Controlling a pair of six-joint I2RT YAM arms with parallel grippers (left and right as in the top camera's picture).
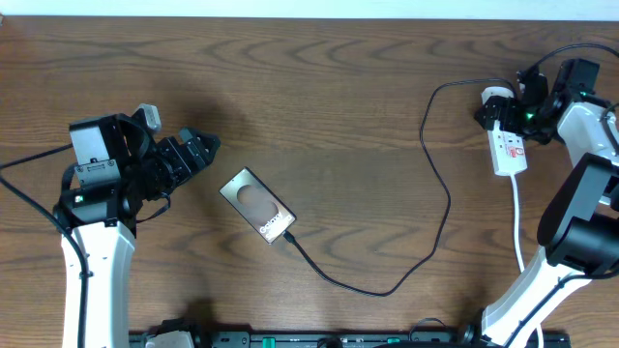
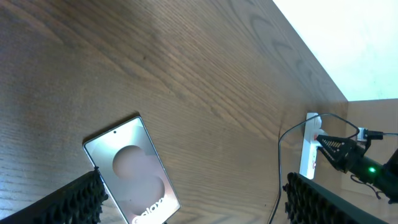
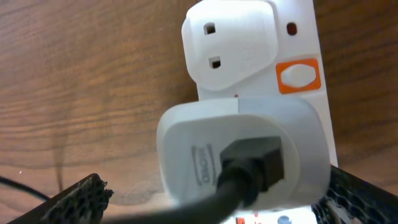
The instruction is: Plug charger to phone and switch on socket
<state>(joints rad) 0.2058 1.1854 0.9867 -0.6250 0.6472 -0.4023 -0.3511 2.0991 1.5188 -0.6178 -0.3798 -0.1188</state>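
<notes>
The phone point(image 1: 256, 205) lies flat at centre-left, and in the left wrist view point(image 2: 134, 171) its "Galaxy" lettering shows. The black charger cable point(image 1: 387, 288) meets the phone's lower-right end, loops right and runs up to a white adapter point(image 3: 242, 155) plugged into the socket strip point(image 1: 510, 150). An orange switch point(image 3: 298, 74) sits beside the adapter. My left gripper point(image 1: 198, 150) is open and empty, left of the phone. My right gripper point(image 1: 503, 108) is open over the strip's far end, its fingers point(image 3: 217, 208) either side of the adapter.
The strip's white cord point(image 1: 517, 227) runs down towards the right arm's base. A second white plug point(image 3: 230, 40) sits in the strip beyond the adapter. The strip point(image 2: 309, 146) also shows far off in the left wrist view. The table's far edge is just behind the strip.
</notes>
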